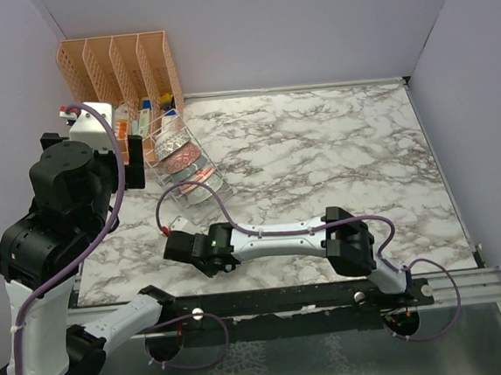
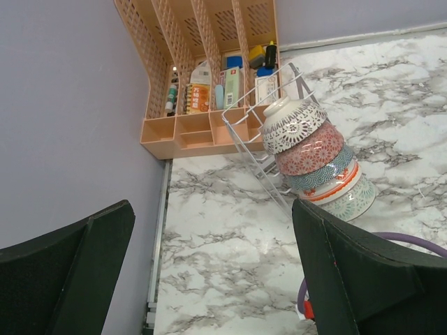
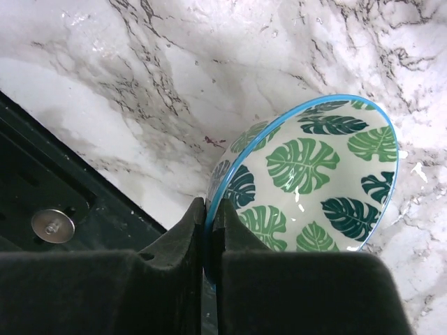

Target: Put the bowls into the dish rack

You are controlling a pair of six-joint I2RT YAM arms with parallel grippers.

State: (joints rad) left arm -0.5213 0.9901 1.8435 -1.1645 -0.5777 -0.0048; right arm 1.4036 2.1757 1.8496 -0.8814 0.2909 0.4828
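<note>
Nearest the arm bases, the right claw (image 3: 208,209) was clamped tight on the rim of the green leaf-patterned bowl (image 3: 307,174), one finger inside and one outside. The bowl hung tilted, its inside facing the wrist camera, low over the marble worktop (image 1: 317,146). I could not tell whether its far edge touched the surface. This looked to me like the carrying step for the last loose bowl: gripped, but not yet in the rack.

Off to the left, the left claw (image 2: 213,209) hung high with its fingers spread wide and nothing between them, looking down on the rack.

Farther back, the dish rack (image 2: 260,165) stood just in front of the orange organizer (image 2: 209,132). It held a sloping row of five bowls nested on edge:
- lattice bowl (image 2: 293,125) at the back
- red-patterned bowl (image 2: 311,150)
- teal bowl (image 2: 327,171)
- red-rimmed bowl (image 2: 336,185)
- pale green bowl (image 2: 351,202) at the front

That made six bowls in all, one rack, and one organizer of four slots.

In my judgement, the next move called for swinging the leaf bowl back and left, keeping it on edge. It could then be slid in at the open near end beside the pale green bowl, without knocking the row.
</note>
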